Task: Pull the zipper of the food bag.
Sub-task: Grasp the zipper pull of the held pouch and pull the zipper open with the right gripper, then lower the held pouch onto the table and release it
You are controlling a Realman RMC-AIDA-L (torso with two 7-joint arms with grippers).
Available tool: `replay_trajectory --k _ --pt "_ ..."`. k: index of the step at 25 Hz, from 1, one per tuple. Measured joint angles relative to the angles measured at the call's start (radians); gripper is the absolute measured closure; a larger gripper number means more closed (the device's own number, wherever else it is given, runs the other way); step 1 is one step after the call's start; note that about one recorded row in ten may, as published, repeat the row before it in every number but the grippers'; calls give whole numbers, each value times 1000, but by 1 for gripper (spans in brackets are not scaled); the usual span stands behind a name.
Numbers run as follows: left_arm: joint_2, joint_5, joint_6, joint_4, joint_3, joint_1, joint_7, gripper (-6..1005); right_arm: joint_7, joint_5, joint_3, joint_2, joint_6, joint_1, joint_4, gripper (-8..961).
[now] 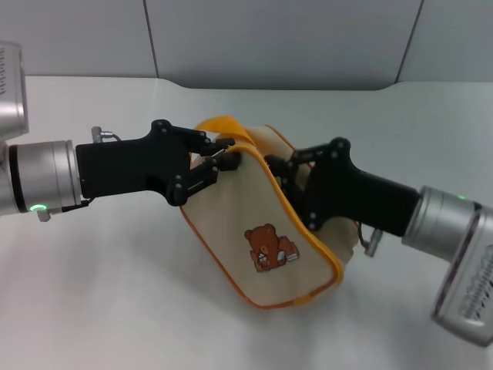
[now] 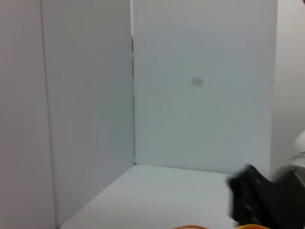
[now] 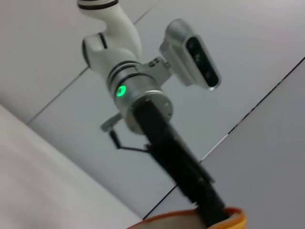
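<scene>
The food bag, cream canvas with orange-yellow piping and a brown bear picture, stands tilted on the white table in the middle of the head view. My left gripper reaches in from the left and is shut on the bag's upper left corner, beside the orange-yellow handle. My right gripper comes from the right and is closing at the orange-yellow strip along the bag's top. In the right wrist view the left gripper's black body ends at the bag's orange rim.
The white table spreads all around the bag. Grey wall panels stand behind it. The left wrist view shows the right gripper's black body low down and a sliver of orange piping.
</scene>
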Motion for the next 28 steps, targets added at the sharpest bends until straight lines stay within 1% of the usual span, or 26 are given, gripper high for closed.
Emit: replay_trajectory --k 1,2,3,4,5,6,7,8,9,10,11,14,15,16,17,18,19,20,21,22,23,24,25,26,27,28 --pt "0 0 0 0 0 0 0 824 0 -1 -13 -2 -1 -18 -5 934" --pt "-8 -3 -35 -2 -46 21 2 821 0 -4 -42 -5 -15 -69 -24 939" --pt "-8 -3 -35 -2 -46 21 2 818 0 -4 -42 -5 -15 -69 -24 945" --pt "-10 -4 -46 -2 -61 26 3 815 1 -4 -53 -6 -25 -97 -39 950" --pt "-14 -4 -59 -2 -83 34 4 812 5 -4 -64 -6 -54 -155 -77 955" --pt "-16 -4 -68 -3 -101 40 5 809 5 -4 -64 -6 -54 -155 -77 952" --pt "-18 -4 -80 -5 -134 49 6 806 11 -4 -67 -6 -75 -203 -106 948" --pt "-18 -4 -80 -5 -134 49 6 803 11 -4 -67 -6 -75 -203 -106 945" --pt "-18 -4 -83 -9 -149 52 7 800 28 -4 -68 -6 -91 -239 -127 942" --pt "-19 -4 -85 -27 -174 58 14 797 42 -4 -67 -6 -98 -251 -134 939" --pt "-19 -4 -85 -27 -174 58 14 794 54 -2 -65 -6 -104 -258 -138 935" --pt "-16 -6 -86 -52 -183 62 25 784 70 4 -51 -6 -125 -265 -142 925" --pt "-19 -8 -85 -56 -184 67 29 781 79 10 -22 -6 -142 -267 -137 922" --pt "-19 -8 -85 -56 -184 67 29 778 79 10 -22 -6 -142 -267 -137 919" --pt "-27 -18 -85 -60 -188 80 31 775 110 11 13 -5 -146 -263 -129 915" --pt "-27 -18 -85 -60 -188 80 31 772 110 11 13 -5 -146 -263 -129 912" --pt "-32 -31 -87 -68 -193 92 37 769 203 11 61 -5 -164 -257 -123 909" --pt "-36 -50 -89 -85 -198 104 50 766 203 11 61 -5 -164 -257 -123 906" --pt "-38 -71 -91 -105 -202 117 66 763 277 11 91 -6 -183 -253 -124 902" --pt "-39 -134 -93 -184 -206 151 130 760 430 12 141 -9 -217 -244 -133 899" --pt "-39 -134 -93 -184 -206 151 130 757 430 12 141 -9 -217 -244 -133 855" --pt "-39 -153 -92 -212 -207 163 154 754 526 12 163 -11 -233 -236 -145 811" --pt "-40 -184 -90 -279 -207 188 216 751 658 12 179 -14 -247 -223 -165 766" --pt "-42 -188 -90 -308 -206 195 239 748 658 12 179 -14 -247 -223 -165 722" --pt "-42 -188 -92 -327 -204 198 254 744 723 12 179 -15 -254 -209 -177 678" --pt "-42 -188 -92 -327 -204 198 254 741 723 12 179 -15 -254 -209 -177 649"
